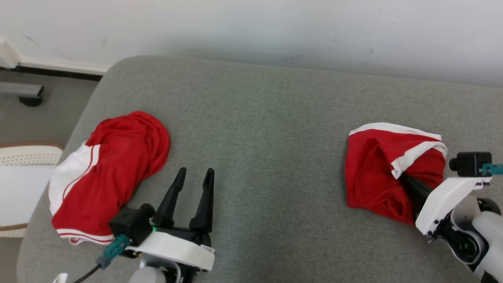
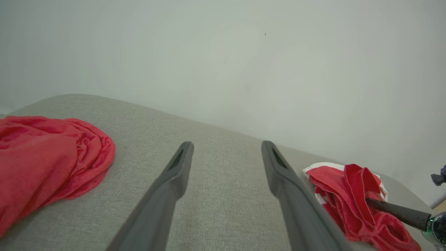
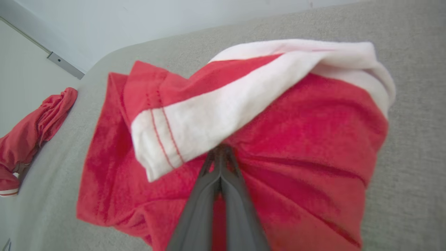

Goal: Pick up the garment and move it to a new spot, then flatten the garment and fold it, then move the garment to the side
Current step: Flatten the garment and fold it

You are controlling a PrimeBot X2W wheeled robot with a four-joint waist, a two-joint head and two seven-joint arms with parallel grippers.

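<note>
— Head view?
— I see the left gripper (image 1: pixel 196 170) spread at the bench's (image 1: pixel 275 118) near edge; the right gripper (image 1: pixel 408 182) pinches the red garment (image 1: pixel 373 173) near the bench's right end.
— Wrist views?
— Left: jaws apart over bare bench; right: jaws pressed together on the garment's red fabric under its white band.

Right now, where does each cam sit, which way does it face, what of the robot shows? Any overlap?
Head view: on the head, facing forward and down at the grey cushion; open left claw lower left, right claw shut on the right garment.
Left wrist view: on the left wrist, facing along its spread fingers across the cushion toward the wall.
Right wrist view: on the right wrist, facing along its closed fingers into the right garment.
Shared: all three show the left garment and the right garment.
</note>
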